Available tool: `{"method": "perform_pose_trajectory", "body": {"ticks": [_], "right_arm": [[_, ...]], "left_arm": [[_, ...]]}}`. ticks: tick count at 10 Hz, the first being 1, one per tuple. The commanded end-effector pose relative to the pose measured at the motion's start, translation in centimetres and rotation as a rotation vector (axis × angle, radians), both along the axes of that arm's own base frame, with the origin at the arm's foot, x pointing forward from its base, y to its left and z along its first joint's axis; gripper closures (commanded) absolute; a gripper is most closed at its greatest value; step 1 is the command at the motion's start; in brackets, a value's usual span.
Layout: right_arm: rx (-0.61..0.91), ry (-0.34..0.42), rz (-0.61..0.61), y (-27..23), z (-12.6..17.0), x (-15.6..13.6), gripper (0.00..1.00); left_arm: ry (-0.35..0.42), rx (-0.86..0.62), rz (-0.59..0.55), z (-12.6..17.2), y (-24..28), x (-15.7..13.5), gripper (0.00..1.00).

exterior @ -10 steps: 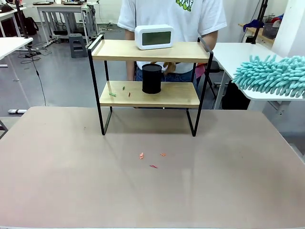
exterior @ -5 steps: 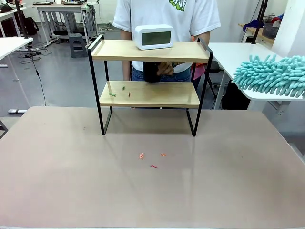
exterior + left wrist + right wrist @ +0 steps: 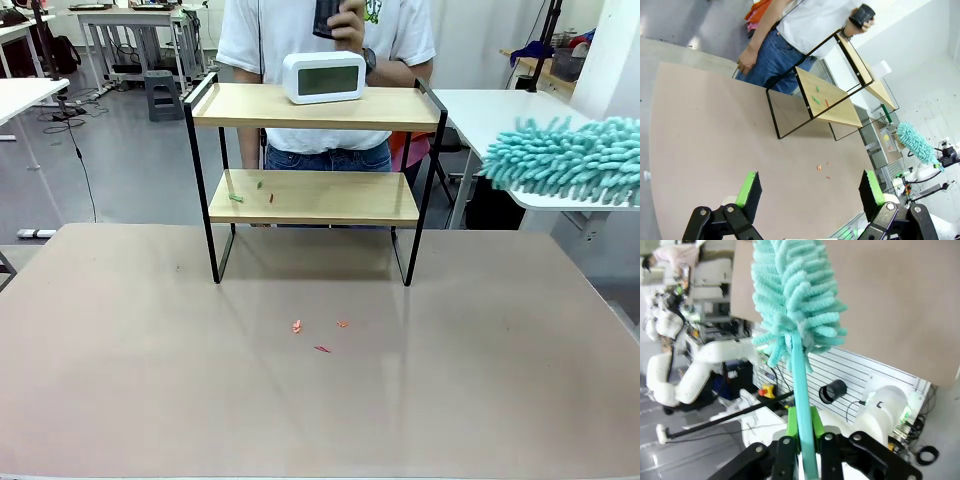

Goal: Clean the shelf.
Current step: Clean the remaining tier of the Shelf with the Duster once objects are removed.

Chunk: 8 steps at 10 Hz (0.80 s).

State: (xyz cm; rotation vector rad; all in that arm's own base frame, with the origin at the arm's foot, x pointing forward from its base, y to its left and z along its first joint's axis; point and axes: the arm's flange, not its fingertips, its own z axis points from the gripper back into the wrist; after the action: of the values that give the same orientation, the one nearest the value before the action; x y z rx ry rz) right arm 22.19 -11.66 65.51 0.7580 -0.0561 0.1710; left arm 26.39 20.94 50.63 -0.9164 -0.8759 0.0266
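The shelf [image 3: 315, 108] stands at the table's far side, a white digital clock [image 3: 323, 77] on its top board. Small green and red scraps [image 3: 236, 198] lie on the left of its lower board [image 3: 340, 200]. The person behind it holds a black cup [image 3: 328, 17] at chest height. A teal fluffy duster [image 3: 565, 160] hovers at the far right, level with the shelf's middle. My right gripper [image 3: 802, 432] is shut on the duster's handle [image 3: 801, 385]. My left gripper [image 3: 810, 192] is open and empty above the table, well short of the shelf [image 3: 830, 97].
Three small red scraps [image 3: 297, 326] lie on the tan table [image 3: 130, 380] in front of the shelf. A white side table [image 3: 490, 110] stands behind the duster, and more desks stand at the back left.
The person has lifted the black cup off the lower board and raised it above the clock. The duster has shifted slightly left.
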Motion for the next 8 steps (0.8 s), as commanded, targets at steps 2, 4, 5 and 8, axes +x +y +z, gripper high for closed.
{"method": "perform_pose_trajectory", "body": {"ticks": [2, 4, 5, 8], "right_arm": [[-0.233, -0.019, 0.205, 10.4, -0.8, 3.4, 0.88], [-0.23, -0.142, 0.229, 16.9, -2.0, 5.9, 0.88], [-0.206, -0.018, 0.232, 12.8, -0.5, 3.1, 0.88], [-0.196, -0.148, 0.268, 17.5, -1.7, 5.1, 0.88]], "left_arm": [[-0.03, 0.0, -0.002, 0.0, -0.2, 0.1, 0.0], [-0.03, 0.0, -0.002, 0.0, -0.2, 0.1, 0.0], [-0.03, 0.0, -0.002, 0.0, -0.2, 0.1, 0.0], [-0.03, 0.0, -0.002, 0.0, -0.2, 0.1, 0.0]]}}
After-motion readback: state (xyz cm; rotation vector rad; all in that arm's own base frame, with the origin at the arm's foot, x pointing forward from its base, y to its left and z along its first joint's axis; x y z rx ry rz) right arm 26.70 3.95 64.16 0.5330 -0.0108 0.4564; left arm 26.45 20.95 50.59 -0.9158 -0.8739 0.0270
